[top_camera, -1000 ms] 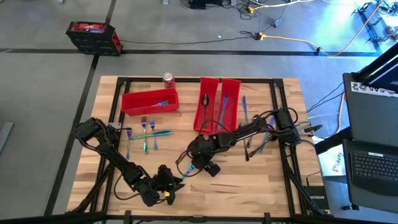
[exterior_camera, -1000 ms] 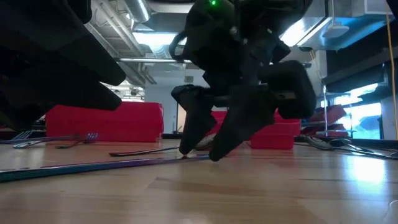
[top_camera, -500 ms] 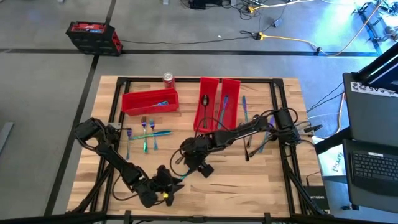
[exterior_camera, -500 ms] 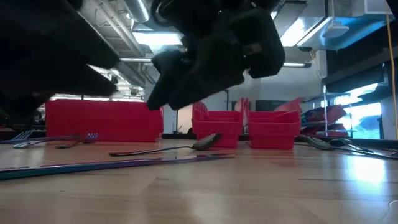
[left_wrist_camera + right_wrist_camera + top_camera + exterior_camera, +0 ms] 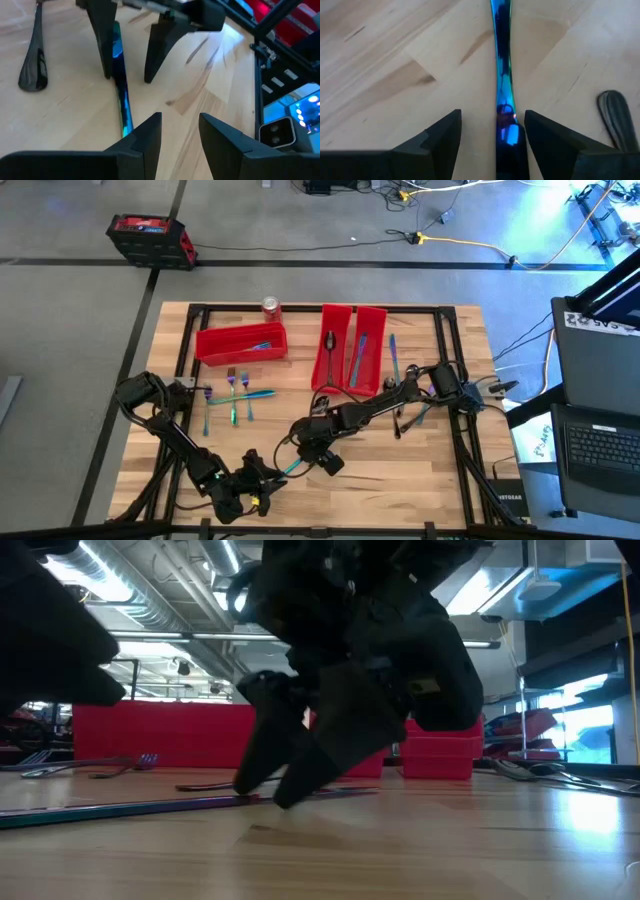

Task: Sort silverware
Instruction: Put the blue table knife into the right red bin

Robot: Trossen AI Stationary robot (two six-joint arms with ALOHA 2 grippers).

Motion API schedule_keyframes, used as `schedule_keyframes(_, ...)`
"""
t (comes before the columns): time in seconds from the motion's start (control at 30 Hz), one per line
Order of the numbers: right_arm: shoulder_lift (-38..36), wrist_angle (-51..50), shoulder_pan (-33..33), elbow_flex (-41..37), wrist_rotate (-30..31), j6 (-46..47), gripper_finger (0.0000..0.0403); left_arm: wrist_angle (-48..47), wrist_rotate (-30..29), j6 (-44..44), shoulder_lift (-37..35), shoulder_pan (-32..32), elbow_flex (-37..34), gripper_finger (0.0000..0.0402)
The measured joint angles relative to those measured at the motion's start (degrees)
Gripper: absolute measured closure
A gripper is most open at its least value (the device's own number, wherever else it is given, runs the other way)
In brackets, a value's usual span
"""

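Note:
A long iridescent blue-teal piece of silverware (image 5: 502,75) lies flat on the wooden table near the front middle. My right gripper (image 5: 492,116) stands open over it, fingers pointing down, one on each side of its handle. In the left wrist view its two fingers (image 5: 105,55) straddle the piece (image 5: 119,85). My left gripper (image 5: 180,120) is open and holds nothing, just short of the piece's near end (image 5: 125,130). A dark spoon (image 5: 32,70) lies on the table beside them. My right gripper has one finger (image 5: 106,70) close against the side of the piece's handle (image 5: 116,55). I cannot tell whether it touches. The piece lies flat on the table along the gap between the fingers.
A wide red bin (image 5: 240,342) at the far left and two long red bins (image 5: 335,355) at the far middle hold silverware. A soda can (image 5: 270,306) stands behind them. Several forks (image 5: 235,390) lie at the left, more pieces (image 5: 415,410) at the right.
My right gripper has risen off the table, gone toward the table's left and near edge, and come down again with its open fingers astride the long iridescent piece. My left gripper has drifted slightly toward the left near corner. The silverware has not moved.

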Motion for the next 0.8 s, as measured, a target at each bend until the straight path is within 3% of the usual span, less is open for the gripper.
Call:
schedule_keyframes(0.37,0.98,2.07,0.0,0.04,1.02,0.68,0.0205,-0.13,0.77,-1.37,0.0,-0.01,0.0,0.0283)
schedule_keyframes(0.8,1.6,2.24,0.07,0.15,1.86,1.05,0.0285,-0.2,0.79,-1.6,0.0,-0.01,0.0,0.0283)
